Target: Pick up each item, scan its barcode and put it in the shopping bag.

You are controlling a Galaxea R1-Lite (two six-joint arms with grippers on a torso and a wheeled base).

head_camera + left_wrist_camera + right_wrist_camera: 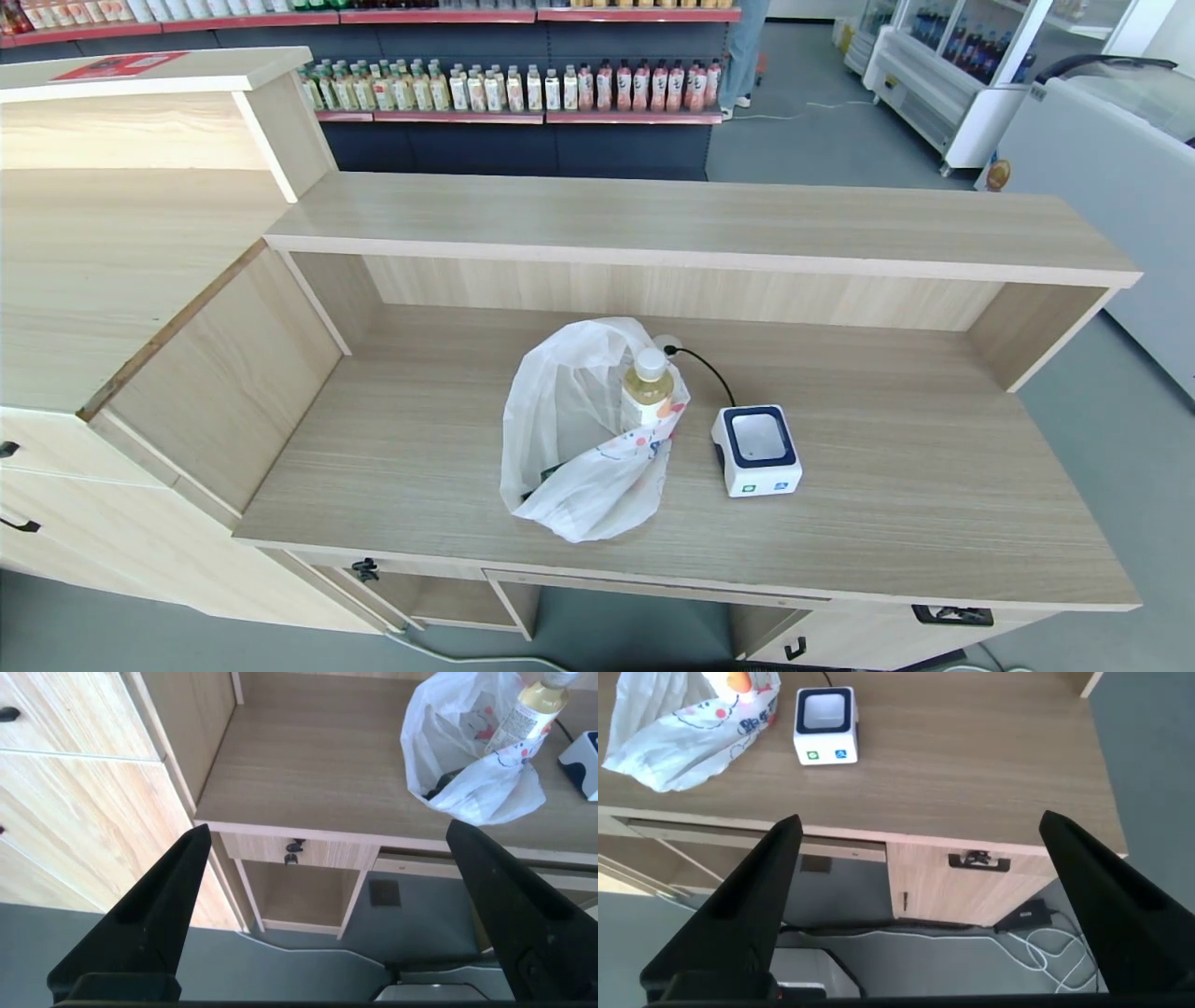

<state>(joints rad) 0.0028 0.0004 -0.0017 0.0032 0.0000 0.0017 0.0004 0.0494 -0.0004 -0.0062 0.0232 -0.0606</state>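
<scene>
Bottle [646,387] upright in shopping bag [579,439], scanner [756,450] at its 3 o'clock, presumably for short transfers — left gripper [322,835] and right gripper [920,821] fingers wide, empty.

Bottle [647,387]: lower body hidden inside the bag [579,439]. Dark item [551,473] in the bag: mostly covered, cannot be identified. Scanner [584,761]: cut off by the frame edge in the left wrist view. Bag: cut off by the frame edge in the right wrist view. Shelf bottles [513,89]: labels too small to tell.
</scene>
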